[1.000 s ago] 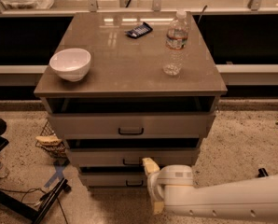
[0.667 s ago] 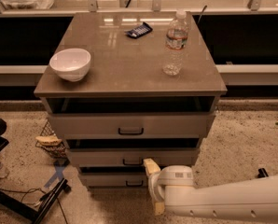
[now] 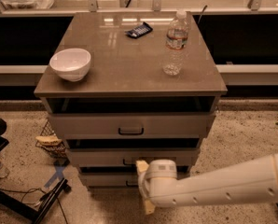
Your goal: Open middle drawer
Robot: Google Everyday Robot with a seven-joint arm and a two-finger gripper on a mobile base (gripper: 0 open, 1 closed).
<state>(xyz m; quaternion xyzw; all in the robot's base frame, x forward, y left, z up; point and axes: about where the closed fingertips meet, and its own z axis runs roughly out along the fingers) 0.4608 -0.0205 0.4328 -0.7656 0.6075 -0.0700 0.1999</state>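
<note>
The middle drawer [image 3: 94, 157] is the grey-beige front in the centre of the three-drawer cabinet, and it looks closed. Its small black bar handle [image 3: 128, 162] shows at the centre. My gripper [image 3: 144, 186] is low in front of the cabinet, just right of that handle and below it. Its two yellowish fingers [image 3: 141, 166] stand apart, one above the other. The upper finger is level with the middle drawer's front, beside the handle; I cannot tell if it touches. The white arm runs off to the right.
The top drawer [image 3: 176, 124] and the bottom drawer [image 3: 104, 179] lie above and below. On the cabinet top [image 3: 120, 64] are a white bowl [image 3: 70, 64], a water bottle [image 3: 175, 42] and a dark packet [image 3: 139, 30]. A wire basket [image 3: 49, 141] and a black stand [image 3: 22, 204] are on the floor at left.
My gripper has shifted slightly to the left, closer to the middle drawer's handle. Nothing else has moved.
</note>
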